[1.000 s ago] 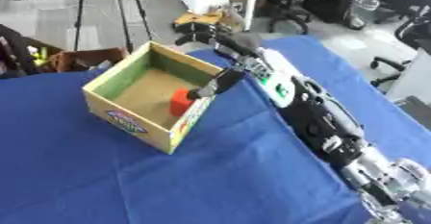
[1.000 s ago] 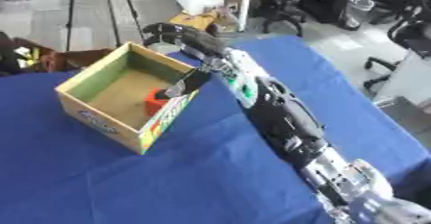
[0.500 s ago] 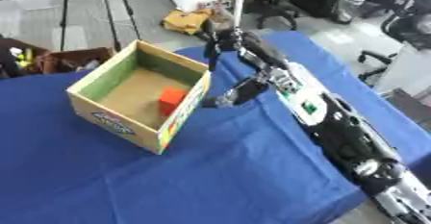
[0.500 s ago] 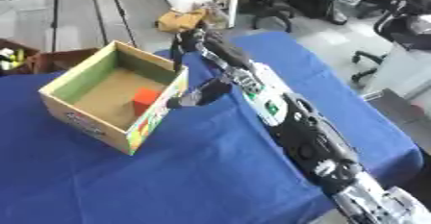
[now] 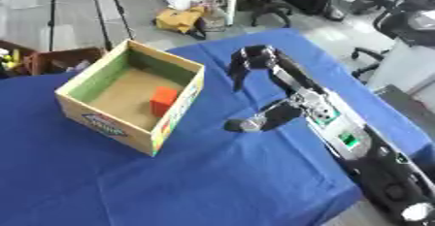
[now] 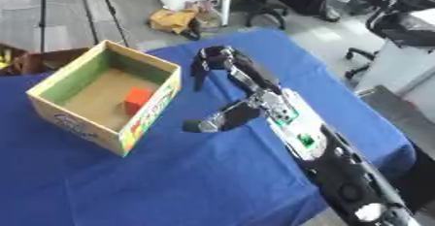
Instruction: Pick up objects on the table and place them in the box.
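An open cardboard box [image 5: 117, 124] with a green inner lining stands on the left half of the blue table. A red block [image 5: 163, 101] lies on the box floor near its right wall. My right arm comes in from the lower right corner. Its black right hand [image 5: 251, 61] hangs above the blue cloth just right of the box's far right corner, clear of the box. The fingers stand apart, with nothing in them. No loose object shows on the cloth. The left hand shows in neither view.
The blue cloth [image 5: 246, 176] covers the whole table, and its far and right edges run close to the hand. On the floor beyond are a yellow bag [image 5: 180, 20], tripod legs [image 5: 108, 4], office chairs [image 5: 399, 21] and a brown crate [image 5: 42, 59] at the left.
My right hand has drawn back from over the box's right wall to the cloth on its right, empty. The red block stays in the box. The camera has shifted as well.
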`<action>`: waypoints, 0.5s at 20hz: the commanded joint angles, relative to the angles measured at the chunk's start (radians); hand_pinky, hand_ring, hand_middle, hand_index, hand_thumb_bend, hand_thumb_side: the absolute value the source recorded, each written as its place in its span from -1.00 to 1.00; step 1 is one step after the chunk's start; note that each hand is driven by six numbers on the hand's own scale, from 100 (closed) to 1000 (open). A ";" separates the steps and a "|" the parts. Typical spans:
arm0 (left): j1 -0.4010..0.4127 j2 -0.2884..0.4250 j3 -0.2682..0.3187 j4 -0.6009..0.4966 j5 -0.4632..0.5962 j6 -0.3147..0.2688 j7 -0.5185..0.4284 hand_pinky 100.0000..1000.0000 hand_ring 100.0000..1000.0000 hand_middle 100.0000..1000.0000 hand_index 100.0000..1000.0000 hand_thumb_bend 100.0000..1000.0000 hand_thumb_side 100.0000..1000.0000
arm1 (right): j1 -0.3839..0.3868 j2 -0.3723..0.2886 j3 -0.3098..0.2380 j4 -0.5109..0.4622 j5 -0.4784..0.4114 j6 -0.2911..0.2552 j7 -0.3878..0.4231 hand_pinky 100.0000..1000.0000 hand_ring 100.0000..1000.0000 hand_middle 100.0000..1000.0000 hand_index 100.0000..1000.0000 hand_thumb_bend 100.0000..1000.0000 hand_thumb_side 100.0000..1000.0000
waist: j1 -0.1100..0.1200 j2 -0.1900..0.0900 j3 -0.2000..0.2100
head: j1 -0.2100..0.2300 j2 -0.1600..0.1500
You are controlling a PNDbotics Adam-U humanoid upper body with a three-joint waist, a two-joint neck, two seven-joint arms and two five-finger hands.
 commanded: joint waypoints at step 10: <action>-0.004 0.010 0.012 -0.014 -0.004 -0.001 0.007 0.00 0.54 -0.16 0.14 -0.46 0.63 | 0.043 0.008 -0.064 -0.112 -0.208 0.119 0.161 0.58 0.12 0.04 -0.14 0.16 -0.42 | 0.006 -0.014 -0.015 | 0.014 -0.001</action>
